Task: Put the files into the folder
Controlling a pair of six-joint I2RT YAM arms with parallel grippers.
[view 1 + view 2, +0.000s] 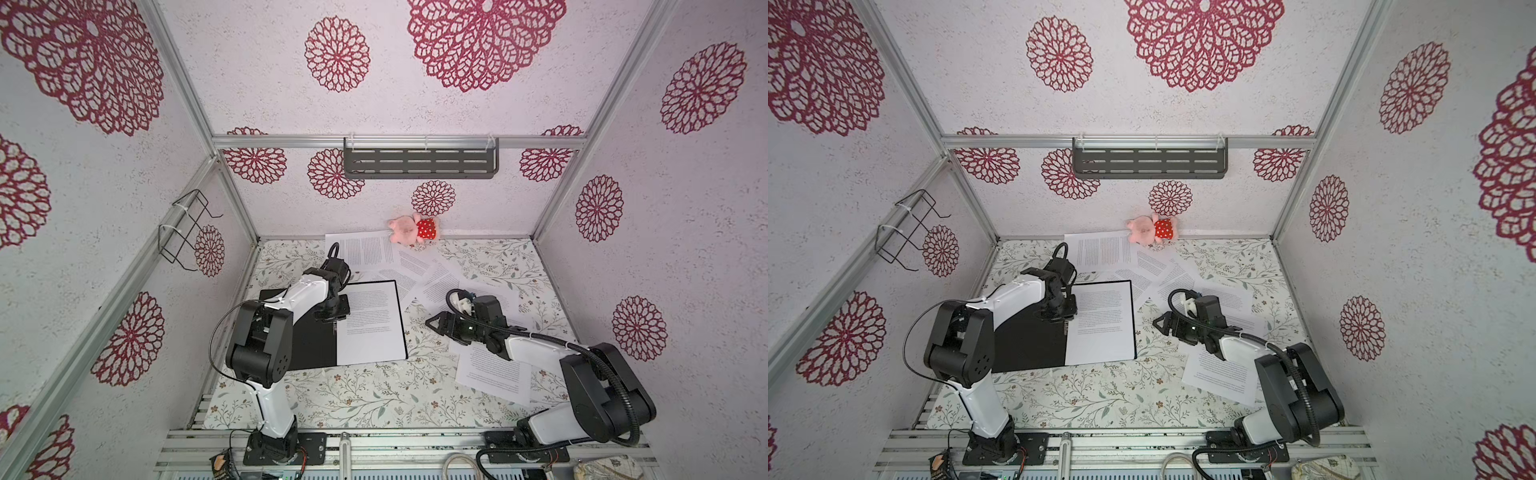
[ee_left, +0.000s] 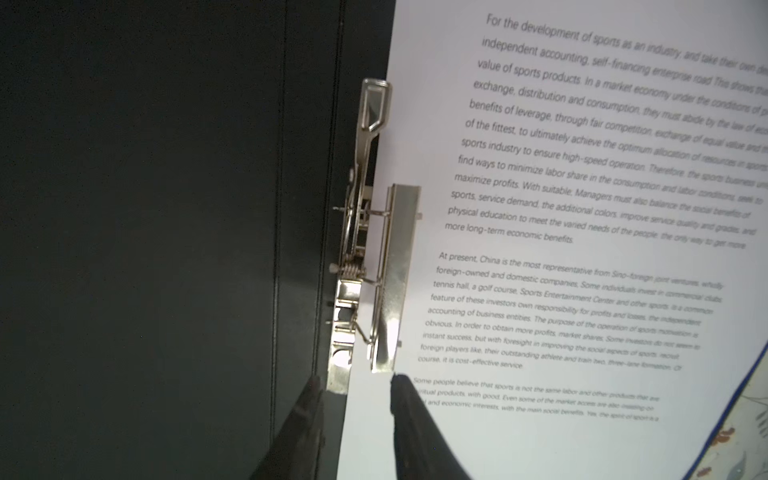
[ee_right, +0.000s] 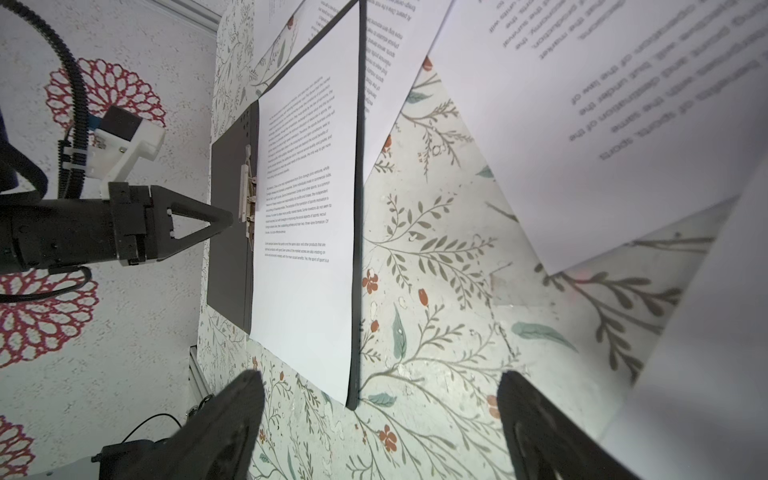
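Black is what you notice first: the folder (image 1: 309, 351) lies wide open on the left-centre of the flowery worktop (image 1: 353, 395), inside face up. In the left wrist view its dark cover fills the whole left side of the picture. Its left half is bare. One printed sheet (image 1: 370, 332) lies flat on its right half, squared up with the cover.

The metal spine clip (image 2: 374, 270) runs along the fold with its flat bar over the sheet's left margin. Honestly I can't tell from this angle whether the bar is pressing the paper or just sitting above it.

The left pincer (image 2: 355, 380) hangs right over the clip, pointing down. Its fingertips (image 2: 401, 395) stand a little apart, one either side of one end of the clip, with nothing pinched between them.

The right pincer (image 3: 382, 415) is out to the right of the folder, above the worktop and pointing left toward it. It's spread wide and empty, with only floral cloth showing between the fingers.

The rest of the files (image 1: 419, 270) lie loose:
- One far sheet (image 1: 365, 251) sits by the back wall.
- From there an overlapping fan of pages runs to the right of the folder, the closest one reaching the folder's far right corner.
- One more near sheet (image 1: 494, 374) lies at the near right, partly under the right arm.

A plush pig (image 1: 411, 229) in a red spotted dress lies against the far wall, touching a corner of that far sheet.
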